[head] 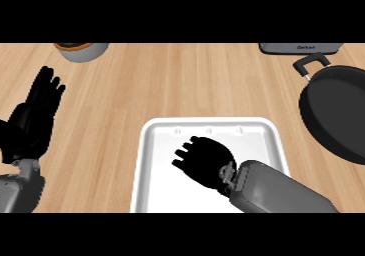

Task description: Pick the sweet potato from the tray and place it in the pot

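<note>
A white tray (pixel 159 150) lies on the wooden counter at the lower centre. My right hand (pixel 205 162) is over the tray's middle, palm down, with its fingers curled under. The sweet potato shows nowhere; the curled hand hides it. The dark pot (pixel 340 112) with a black handle stands at the right edge, well apart from the tray. At the left edge my left hand (pixel 33 117) rests open, fingers pointing up, holding nothing.
A grey bowl-like planter (pixel 81 50) stands at the back left. A grey appliance (pixel 299 48) sits at the back right, just behind the pot's handle. Bare wooden counter (pixel 177 80) stretches between the tray and the back edge.
</note>
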Robot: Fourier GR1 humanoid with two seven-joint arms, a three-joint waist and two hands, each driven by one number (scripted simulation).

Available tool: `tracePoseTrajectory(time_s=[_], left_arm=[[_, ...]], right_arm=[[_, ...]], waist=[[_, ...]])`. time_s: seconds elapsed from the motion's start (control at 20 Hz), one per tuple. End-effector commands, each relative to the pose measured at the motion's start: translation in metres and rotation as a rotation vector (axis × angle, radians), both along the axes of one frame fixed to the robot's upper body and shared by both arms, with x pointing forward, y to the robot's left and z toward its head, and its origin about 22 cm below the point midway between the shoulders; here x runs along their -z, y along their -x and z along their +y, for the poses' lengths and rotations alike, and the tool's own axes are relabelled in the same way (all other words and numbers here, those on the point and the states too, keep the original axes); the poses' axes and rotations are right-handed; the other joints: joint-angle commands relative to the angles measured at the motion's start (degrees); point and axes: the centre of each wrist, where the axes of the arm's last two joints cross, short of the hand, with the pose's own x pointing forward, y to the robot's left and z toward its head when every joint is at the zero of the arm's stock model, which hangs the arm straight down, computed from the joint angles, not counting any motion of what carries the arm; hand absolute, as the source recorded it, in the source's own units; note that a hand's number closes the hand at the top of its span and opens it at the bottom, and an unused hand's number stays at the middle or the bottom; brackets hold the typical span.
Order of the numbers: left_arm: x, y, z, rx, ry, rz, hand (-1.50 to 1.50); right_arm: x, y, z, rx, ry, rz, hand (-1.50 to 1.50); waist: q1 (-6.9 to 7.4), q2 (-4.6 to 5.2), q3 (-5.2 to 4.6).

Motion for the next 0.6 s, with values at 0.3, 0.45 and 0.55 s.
tracePoseTrajectory(time_s=[0.3,0.45,0.55], left_arm=[[-0.003,0.001,-0.011,-0.004,-0.001,-0.003,0.0],[-0.005,-0.008,0.008,0.001,0.012,-0.002,0.0],[0.014,-0.001,0.0,0.005,-0.011,0.002,0.0]], right_arm=[[0.024,-0.008,-0.005,-0.003,0.009,-0.01,-1.5],[0.058,-0.003,-0.006,0.011,0.027,-0.027,-1.5],[0.059,-0.014,-0.01,0.025,0.038,-0.029,-1.5]], waist=[[-0.02,0.0,0.0],[0.01,0.04,0.0],[0.1,0.06,0.0]])
